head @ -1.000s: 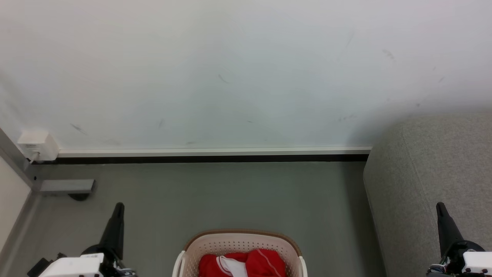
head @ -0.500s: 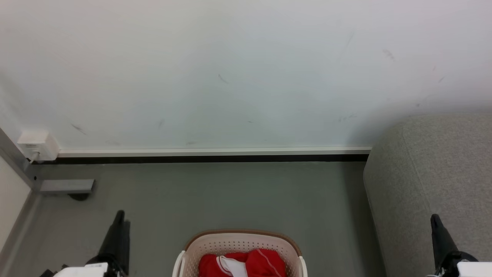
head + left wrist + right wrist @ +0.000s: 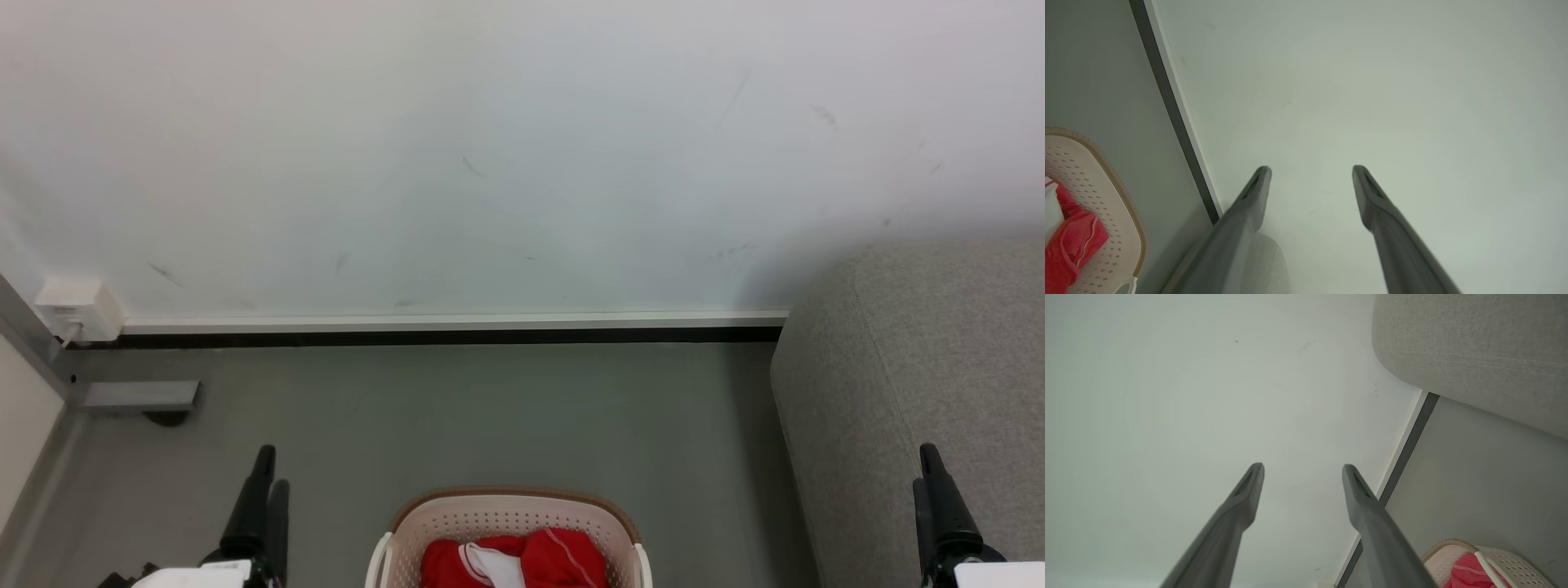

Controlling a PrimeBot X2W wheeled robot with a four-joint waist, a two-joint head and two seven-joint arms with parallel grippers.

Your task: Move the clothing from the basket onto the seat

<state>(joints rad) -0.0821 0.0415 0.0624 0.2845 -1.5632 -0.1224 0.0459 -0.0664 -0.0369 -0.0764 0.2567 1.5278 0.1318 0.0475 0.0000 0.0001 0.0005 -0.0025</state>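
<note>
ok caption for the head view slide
Red clothing lies in the basket, grey seat at right, left gripper and right gripper open either side.

The laundry basket point(image 3: 510, 495) is oval, of cream-white plastic with perforated walls, a brown rim and white side handles. It stands upright, its near part cut off by the head view's bottom edge. Inside the basket, below its rim, the clothing point(image 3: 563, 559) lies crumpled: bright red fabric with a white panel towards the left and a line of white stitching on the right. To the basket's right, apart from it, stands the seat point(image 3: 939, 351), upholstered in grey fabric, with a rounded corner and a seam.
</note>
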